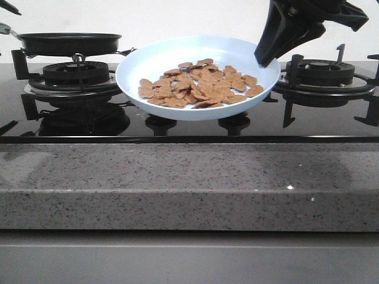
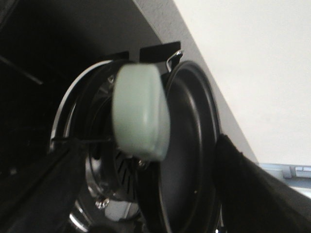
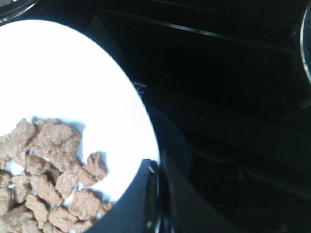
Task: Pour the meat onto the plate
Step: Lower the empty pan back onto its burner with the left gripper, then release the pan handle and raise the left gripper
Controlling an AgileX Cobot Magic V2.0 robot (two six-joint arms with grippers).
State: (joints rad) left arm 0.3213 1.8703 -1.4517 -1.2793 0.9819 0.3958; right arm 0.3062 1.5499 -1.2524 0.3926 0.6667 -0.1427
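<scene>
One pale-blue round shallow plate (image 1: pixel 148 62), one black frying pan (image 1: pixel 70 42), two black burner grates (image 1: pixel 74 74) — orange-brown meat chips (image 1: pixel 198 86) beyond counting.

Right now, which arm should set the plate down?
Right. Its tool already grips the plate rim beside the meat; the left tool is at the pan handle.
</scene>
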